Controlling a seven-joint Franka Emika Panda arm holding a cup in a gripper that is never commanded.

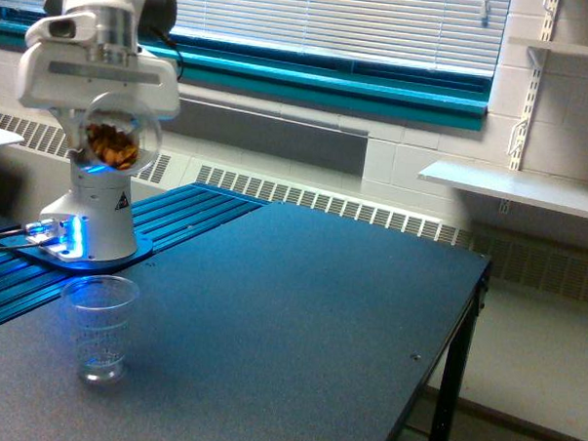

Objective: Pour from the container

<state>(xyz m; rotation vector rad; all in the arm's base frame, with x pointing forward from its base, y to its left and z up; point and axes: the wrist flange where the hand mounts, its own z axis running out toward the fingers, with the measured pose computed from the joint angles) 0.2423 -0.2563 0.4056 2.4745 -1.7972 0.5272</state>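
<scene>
The gripper [113,125] holds the jar [113,139] of brown nuts up high, fingers closed around it. A plastic cup [99,327] (empty) stands below on the tabletop [299,318].

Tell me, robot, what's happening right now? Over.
Gripper shut on round clear glass jar of brown nuts. Jar held high above clear plastic measuring cup. Nothing between them. Over.

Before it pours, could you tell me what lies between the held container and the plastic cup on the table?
In the exterior view, nothing lies between them: open air separates the container in the claw from the cup below; the robot's base stands behind.
</scene>
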